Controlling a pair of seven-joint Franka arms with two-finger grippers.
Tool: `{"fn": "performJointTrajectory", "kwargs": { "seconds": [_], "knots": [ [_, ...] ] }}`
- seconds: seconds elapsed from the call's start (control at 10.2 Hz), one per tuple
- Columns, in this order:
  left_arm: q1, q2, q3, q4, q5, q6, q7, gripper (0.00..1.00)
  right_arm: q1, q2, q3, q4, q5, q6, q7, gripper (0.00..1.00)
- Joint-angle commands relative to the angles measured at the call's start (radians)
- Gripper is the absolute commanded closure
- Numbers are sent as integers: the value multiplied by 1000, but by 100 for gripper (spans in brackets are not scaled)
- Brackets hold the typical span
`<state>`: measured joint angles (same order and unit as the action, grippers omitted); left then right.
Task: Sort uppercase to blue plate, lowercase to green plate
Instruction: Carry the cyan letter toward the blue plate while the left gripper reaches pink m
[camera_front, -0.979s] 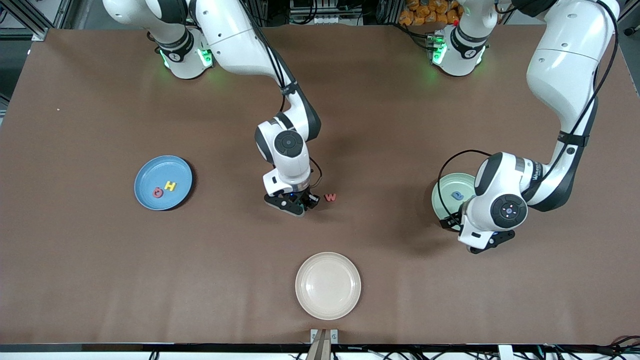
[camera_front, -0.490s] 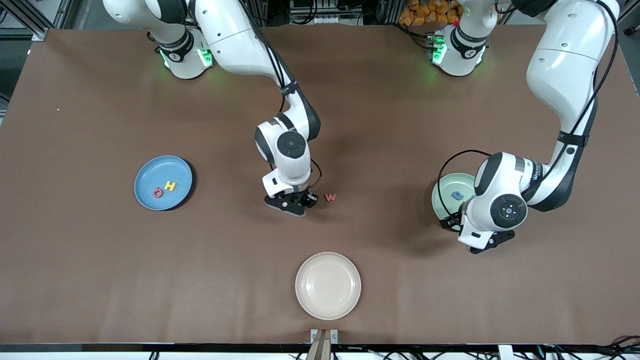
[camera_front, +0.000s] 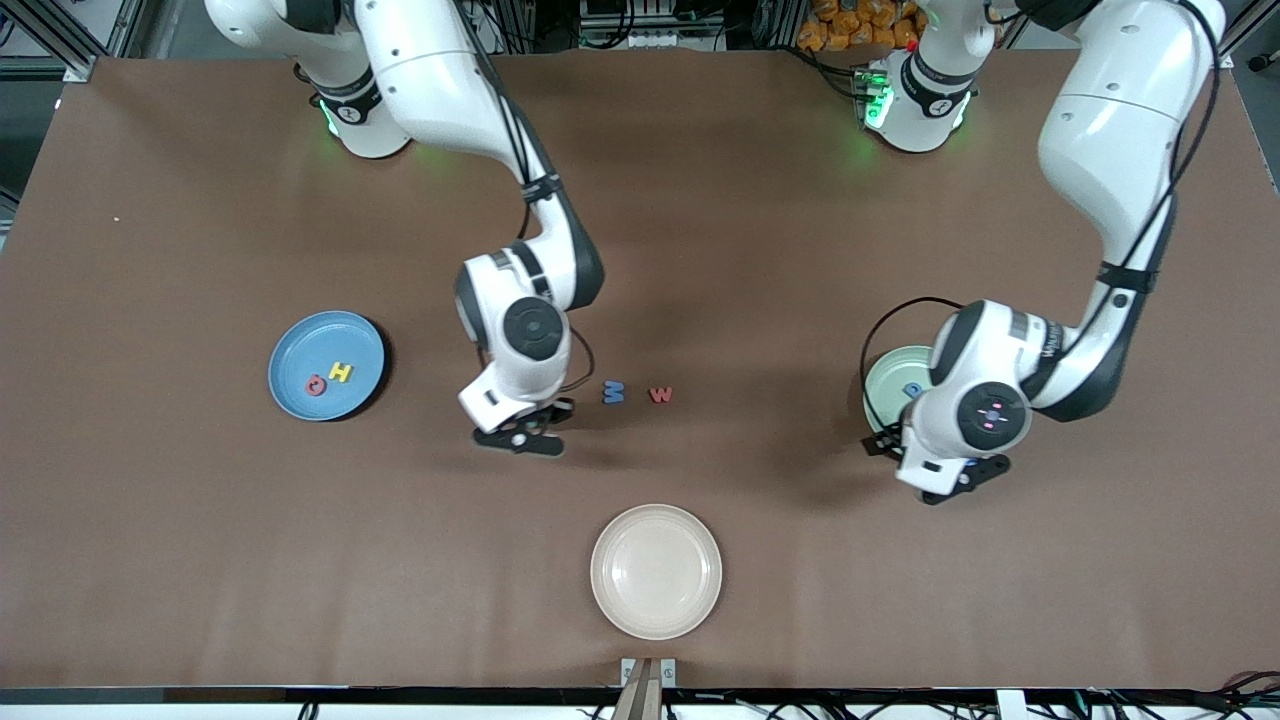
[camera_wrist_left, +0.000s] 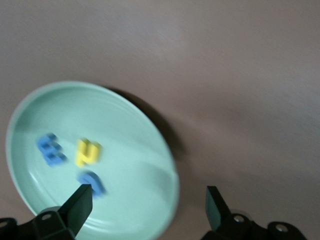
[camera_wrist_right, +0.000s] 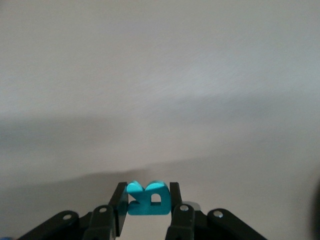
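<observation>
My right gripper (camera_front: 540, 420) is shut on the teal letter (camera_wrist_right: 147, 198) and holds it above bare table, between the blue plate (camera_front: 300, 340) and the blue M (camera_front: 613, 391). The red w (camera_front: 660, 395) lies beside the M. The red O (camera_front: 316, 385) and yellow H (camera_front: 341, 372) lie in the blue plate. My left gripper (camera_front: 885, 445) is open and empty over the rim of the green plate (camera_front: 885, 380). In the left wrist view the green plate (camera_wrist_left: 135, 130) holds the blue E-like letter (camera_wrist_left: 50, 149), the yellow hooked letter (camera_wrist_left: 88, 152) and the rounded blue letter (camera_wrist_left: 92, 182).
A cream plate (camera_front: 655, 520) stands nearer to the front camera, at the table's middle. The left arm's wrist covers part of the green plate in the front view.
My right gripper has risen and moved toward the blue plate with the teal letter, uncovering the blue M on the table. My left arm has shifted slightly.
</observation>
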<state>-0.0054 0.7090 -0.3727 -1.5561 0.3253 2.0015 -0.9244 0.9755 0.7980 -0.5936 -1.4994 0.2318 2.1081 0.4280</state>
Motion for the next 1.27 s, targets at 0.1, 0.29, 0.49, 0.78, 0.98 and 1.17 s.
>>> {"fn": "performJointTrajectory", "kwargs": {
  "seconds": [0.1, 0.29, 0.49, 0.78, 0.98, 1.17],
  "knots": [
    [-180, -3, 8, 31, -35, 35, -225, 0, -11, -305, -92, -372, -12, 99, -352, 72],
    [-284, 6, 8, 34, -37, 91, -299, 0, -11, -481, -174, -662, -12, 286, -565, 71],
    [-378, 27, 9, 34, -35, 161, -300, 0, -11, -551, -257, -828, -14, 431, -723, 70],
    [-420, 46, 9, 34, -32, 214, -140, 0, -26, -548, -262, -947, -12, 636, -767, 70],
    [-447, 61, 12, 34, -31, 227, -94, 0, -38, -546, -261, -961, -6, 651, -781, 70],
    [-458, 105, 15, 56, -29, 319, -82, 0, -37, -550, -261, -984, -5, 684, -781, 69]
  ]
}}
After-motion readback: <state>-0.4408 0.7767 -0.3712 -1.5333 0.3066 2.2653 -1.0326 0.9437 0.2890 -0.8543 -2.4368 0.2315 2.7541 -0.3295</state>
